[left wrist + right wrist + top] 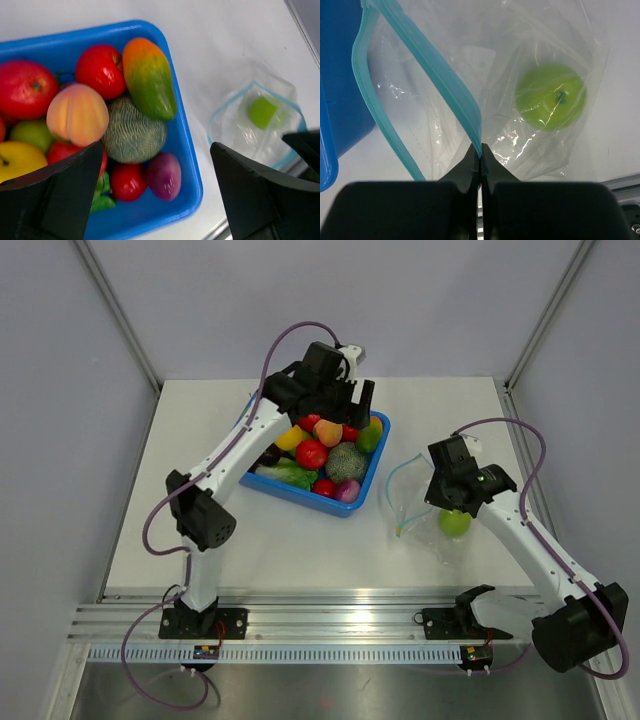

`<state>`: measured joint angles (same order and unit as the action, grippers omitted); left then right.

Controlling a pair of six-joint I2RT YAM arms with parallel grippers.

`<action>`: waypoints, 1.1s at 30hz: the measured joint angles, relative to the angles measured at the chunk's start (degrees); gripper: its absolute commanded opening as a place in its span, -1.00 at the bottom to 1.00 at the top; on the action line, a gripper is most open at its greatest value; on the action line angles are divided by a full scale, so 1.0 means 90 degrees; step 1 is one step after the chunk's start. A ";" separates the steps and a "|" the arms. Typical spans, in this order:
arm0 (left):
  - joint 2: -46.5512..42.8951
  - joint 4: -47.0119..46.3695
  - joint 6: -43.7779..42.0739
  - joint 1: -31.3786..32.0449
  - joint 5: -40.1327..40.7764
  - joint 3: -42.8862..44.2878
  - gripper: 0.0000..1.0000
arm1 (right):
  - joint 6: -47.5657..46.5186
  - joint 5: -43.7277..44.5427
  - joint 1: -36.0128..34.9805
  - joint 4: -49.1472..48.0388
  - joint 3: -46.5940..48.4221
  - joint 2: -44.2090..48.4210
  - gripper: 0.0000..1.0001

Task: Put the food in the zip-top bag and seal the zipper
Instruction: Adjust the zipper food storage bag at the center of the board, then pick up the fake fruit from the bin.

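Observation:
The food, several glossy toy fruits and vegetables, fills a blue bin. My left gripper is open and empty above the bin. In the left wrist view a peach, a mango, a melon and a purple piece lie below it. The clear zip-top bag lies right of the bin with a green apple inside. My right gripper is shut on the zipper strip, holding the mouth open. The apple shows through the plastic.
The bag and apple also show in the left wrist view, right of the bin's rim. Grey walls enclose the white table. A metal rail runs along the near edge.

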<state>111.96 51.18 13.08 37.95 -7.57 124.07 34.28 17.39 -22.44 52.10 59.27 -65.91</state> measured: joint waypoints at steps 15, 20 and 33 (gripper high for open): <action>0.1464 -0.0534 -0.0032 0.0228 0.1020 0.0355 0.85 | 0.0073 -0.0119 0.0002 0.0124 0.0126 0.0216 -1.00; 0.1634 -0.0675 -0.0102 0.0291 0.1037 0.0573 0.82 | 0.0073 -0.0204 0.0002 0.0124 0.0126 0.0197 -1.00; 0.2431 -0.0862 -0.0163 0.0410 0.1158 0.0862 0.55 | 0.0073 -0.0233 0.0005 0.0121 0.0126 0.0182 -1.00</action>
<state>133.84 43.42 11.62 41.65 2.85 131.83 34.94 15.29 -22.39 53.19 60.40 -64.27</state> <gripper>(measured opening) 0.843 0.014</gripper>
